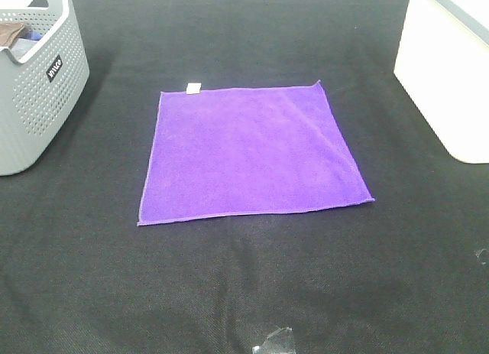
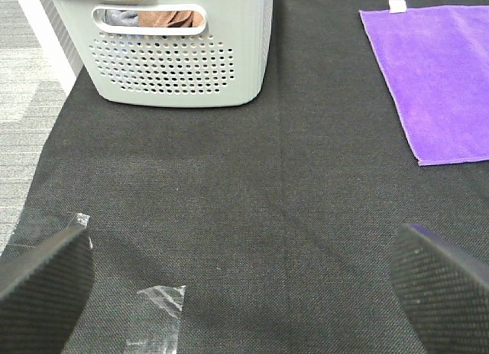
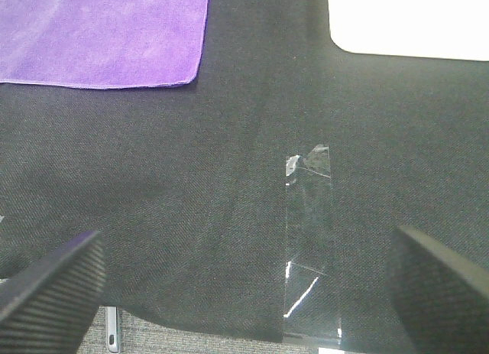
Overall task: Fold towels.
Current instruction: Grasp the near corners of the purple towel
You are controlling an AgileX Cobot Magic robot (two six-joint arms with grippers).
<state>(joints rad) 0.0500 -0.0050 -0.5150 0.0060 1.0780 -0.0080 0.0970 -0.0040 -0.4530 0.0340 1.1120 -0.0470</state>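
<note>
1. Purple microfibre towel [image 1: 252, 151]: it lies flat in a single layer at the centre of the exterior high view. Its white tag [image 1: 194, 87] sits on the upper edge near the left corner. Spreading it square probably lets the edges be matched; no fold is made yet.
2. Left gripper [image 2: 244, 285]: the ribbed pads stand wide apart with nothing between them. It hangs over bare cloth, apart from the towel, and appears ready to approach a hem.
3. Right gripper [image 3: 246, 293]: the pads are likewise spread and empty above a clear tape strip [image 3: 309, 239]. It is near a towel corner but not touching it.
4. Grey perforated basket [image 1: 34, 86], upper left: it holds a brown cloth [image 1: 9, 34] and a blue cloth [image 1: 30, 34], likely kept aside.
5. White container [image 1: 447, 71], upper right: it stands off the working area, and its contents are not visible.
6. Black woven table cover [image 1: 244, 293]: it is matte, and clear tape seemingly fixes it at the near edge so that it stays put.
7. Room: the left wrist view shows only a strip of grey floor [image 2: 23, 102] beyond the cover.
</note>
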